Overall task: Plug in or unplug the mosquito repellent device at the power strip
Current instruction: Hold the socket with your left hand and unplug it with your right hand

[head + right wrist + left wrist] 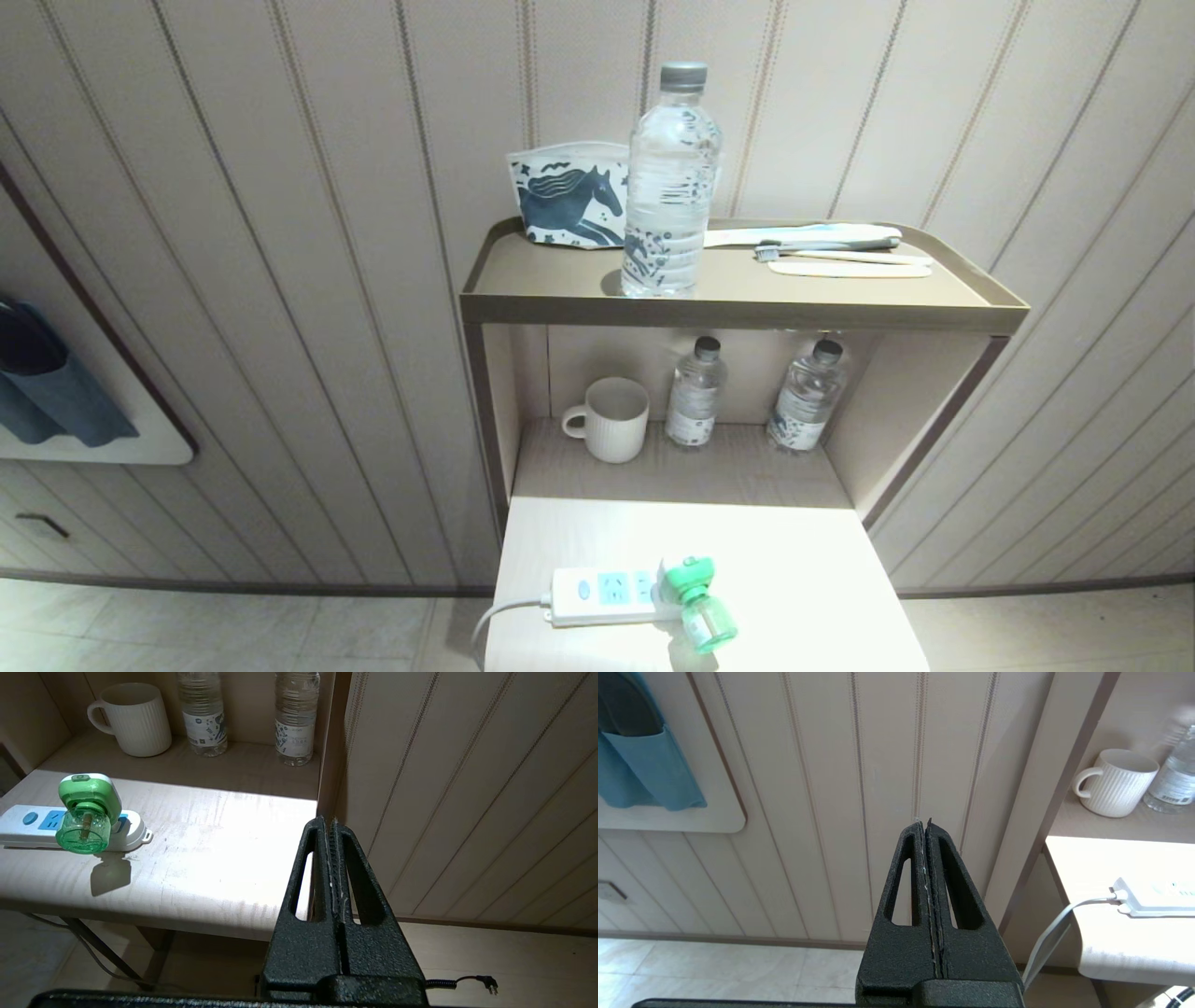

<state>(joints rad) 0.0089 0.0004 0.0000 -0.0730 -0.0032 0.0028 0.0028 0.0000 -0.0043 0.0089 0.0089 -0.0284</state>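
Right end effector (330,823) closed, well apart from plugged-in mosquito repellent device (86,812).

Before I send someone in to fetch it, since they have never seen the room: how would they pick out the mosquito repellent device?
Find the pale table below the wall shelf. A white power strip lies at its near edge, and the mosquito repellent device sits plugged into the end farthest from the cord. It is the only green thing there, about the size of the mug and smaller than the clear water bottles behind.

You see a green-and-white repellent device (693,597), white strip (597,597) with light-blue panels, and a pouch (568,196) printed with what looks like a navy horse.
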